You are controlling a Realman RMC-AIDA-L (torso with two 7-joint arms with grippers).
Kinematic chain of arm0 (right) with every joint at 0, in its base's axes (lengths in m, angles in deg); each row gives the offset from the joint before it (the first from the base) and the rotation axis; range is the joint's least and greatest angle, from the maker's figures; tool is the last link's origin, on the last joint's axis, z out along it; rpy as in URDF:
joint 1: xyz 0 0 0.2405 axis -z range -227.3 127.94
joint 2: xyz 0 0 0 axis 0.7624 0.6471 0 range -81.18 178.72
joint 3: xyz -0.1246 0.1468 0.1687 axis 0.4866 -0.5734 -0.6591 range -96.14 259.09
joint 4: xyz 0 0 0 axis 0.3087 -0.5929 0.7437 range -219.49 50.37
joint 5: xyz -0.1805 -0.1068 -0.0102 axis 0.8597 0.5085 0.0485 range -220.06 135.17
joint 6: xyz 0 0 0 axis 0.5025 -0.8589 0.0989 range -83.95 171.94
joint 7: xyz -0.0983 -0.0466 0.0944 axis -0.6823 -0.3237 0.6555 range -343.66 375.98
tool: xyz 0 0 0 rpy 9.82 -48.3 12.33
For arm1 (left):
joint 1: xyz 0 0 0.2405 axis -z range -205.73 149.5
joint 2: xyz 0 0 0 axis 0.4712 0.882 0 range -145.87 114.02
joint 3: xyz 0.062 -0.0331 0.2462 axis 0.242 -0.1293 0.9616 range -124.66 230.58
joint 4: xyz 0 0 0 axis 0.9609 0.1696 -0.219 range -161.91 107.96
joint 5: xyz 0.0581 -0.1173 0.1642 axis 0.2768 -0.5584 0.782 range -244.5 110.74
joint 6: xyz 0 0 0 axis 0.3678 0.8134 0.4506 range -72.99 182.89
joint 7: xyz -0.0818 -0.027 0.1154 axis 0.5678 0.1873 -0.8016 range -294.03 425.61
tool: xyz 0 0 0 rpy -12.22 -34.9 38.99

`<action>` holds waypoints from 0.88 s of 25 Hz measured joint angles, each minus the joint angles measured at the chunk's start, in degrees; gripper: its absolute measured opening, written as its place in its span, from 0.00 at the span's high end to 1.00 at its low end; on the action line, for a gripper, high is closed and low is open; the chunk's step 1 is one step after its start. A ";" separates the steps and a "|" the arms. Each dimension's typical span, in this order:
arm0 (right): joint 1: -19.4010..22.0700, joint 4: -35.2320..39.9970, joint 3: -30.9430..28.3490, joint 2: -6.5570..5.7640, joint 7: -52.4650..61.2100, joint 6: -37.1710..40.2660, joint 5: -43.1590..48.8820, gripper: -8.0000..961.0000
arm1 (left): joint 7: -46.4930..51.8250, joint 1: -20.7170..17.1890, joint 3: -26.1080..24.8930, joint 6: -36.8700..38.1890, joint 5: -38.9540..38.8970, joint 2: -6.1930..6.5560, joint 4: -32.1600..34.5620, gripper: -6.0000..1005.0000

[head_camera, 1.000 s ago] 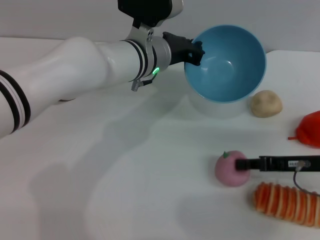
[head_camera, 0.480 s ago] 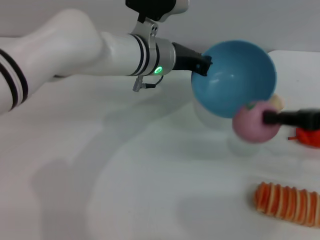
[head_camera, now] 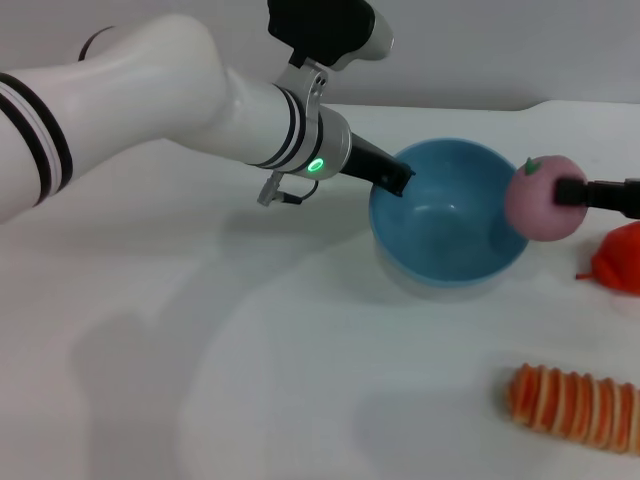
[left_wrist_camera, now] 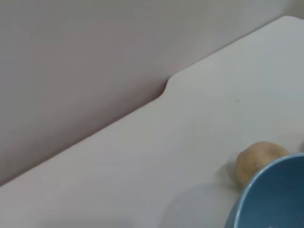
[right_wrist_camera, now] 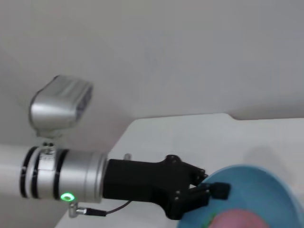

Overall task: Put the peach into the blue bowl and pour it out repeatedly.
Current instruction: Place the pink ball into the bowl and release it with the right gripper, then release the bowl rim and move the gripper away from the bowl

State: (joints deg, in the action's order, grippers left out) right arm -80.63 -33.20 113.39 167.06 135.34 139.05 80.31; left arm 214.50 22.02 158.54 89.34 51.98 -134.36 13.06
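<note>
The blue bowl stands upright, low over the white table at the centre right. My left gripper is shut on its left rim; the right wrist view shows the same grip on the bowl. My right gripper comes in from the right edge and is shut on the pink peach. It holds the peach in the air at the bowl's right rim. The peach's top also shows in the right wrist view. The left wrist view shows the bowl's edge.
A red-orange item lies at the right edge. An orange striped item lies at the front right. A beige lumpy ball lies to the right of the bowl and is hidden in the head view. The table's notched back edge meets the wall.
My right gripper lifted the peach off the table and carried it up to the bowl's right rim. My left arm turned the tilted bowl upright and lowered it.
</note>
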 joint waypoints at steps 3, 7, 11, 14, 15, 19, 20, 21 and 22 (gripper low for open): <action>-0.42 -2.81 0.18 -0.08 -0.53 -2.59 0.05 0.93 | 0.31 -0.12 0.43 0.24 -0.25 -0.17 0.02 0.99; -1.20 -6.96 0.01 0.04 -4.54 -5.92 -0.95 0.93 | 0.63 -0.12 1.56 -0.69 -0.42 -0.40 0.05 0.99; -1.79 -11.05 -0.13 -0.02 -9.55 -8.04 -4.48 0.93 | 0.72 -0.35 2.61 -0.76 -1.24 -0.56 0.09 1.00; -2.04 -12.33 0.13 -0.05 -11.35 -9.05 -5.81 0.85 | 0.76 -0.51 3.46 -0.82 -2.46 -0.57 0.01 0.99; -2.11 -12.43 0.16 -0.02 -11.92 -9.17 -5.85 0.81 | 0.76 -0.58 3.56 -0.84 -2.67 -0.57 -0.04 0.99; -2.14 -12.69 0.17 0.07 -13.21 -9.39 -5.89 0.68 | 0.78 -1.02 3.66 -1.14 -3.10 -0.57 -0.01 0.99; -2.14 -12.72 0.16 0.10 -13.22 -9.40 -5.91 0.66 | 0.78 -1.10 3.66 -1.28 -3.26 -0.56 0.02 0.99; -2.14 -12.75 0.13 0.12 -13.22 -9.41 -5.93 0.64 | 0.78 -1.14 3.67 -1.36 -3.36 -0.56 0.02 0.99; -2.11 -12.76 0.00 0.13 -13.23 -9.42 -6.04 0.62 | 0.79 -1.14 3.68 -1.56 -3.39 -0.56 0.01 0.99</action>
State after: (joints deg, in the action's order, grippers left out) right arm -82.74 -45.96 113.38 167.19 122.11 129.63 74.26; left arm 215.28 20.88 162.22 87.77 48.59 -134.92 13.07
